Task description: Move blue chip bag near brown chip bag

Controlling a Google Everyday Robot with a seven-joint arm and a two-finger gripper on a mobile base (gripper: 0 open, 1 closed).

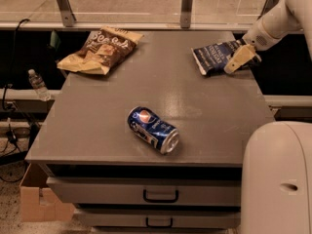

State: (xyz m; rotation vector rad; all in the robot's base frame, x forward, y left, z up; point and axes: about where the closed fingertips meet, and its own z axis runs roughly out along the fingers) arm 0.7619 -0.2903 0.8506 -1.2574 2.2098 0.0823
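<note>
The blue chip bag [212, 56] lies flat at the far right of the grey table [195, 101]. The brown chip bag [100, 50] lies at the far left corner, well apart from the blue one. My gripper [241, 58], tan-tipped on a white arm, reaches in from the upper right and sits at the blue bag's right edge, touching or just over it. The bag still rests on the table.
A blue Pepsi can [152, 129] lies on its side near the table's front middle. Drawers [161, 195] run below the tabletop. My white body [278, 179] fills the lower right. A water bottle [36, 84] and a cardboard box [39, 201] are at the left.
</note>
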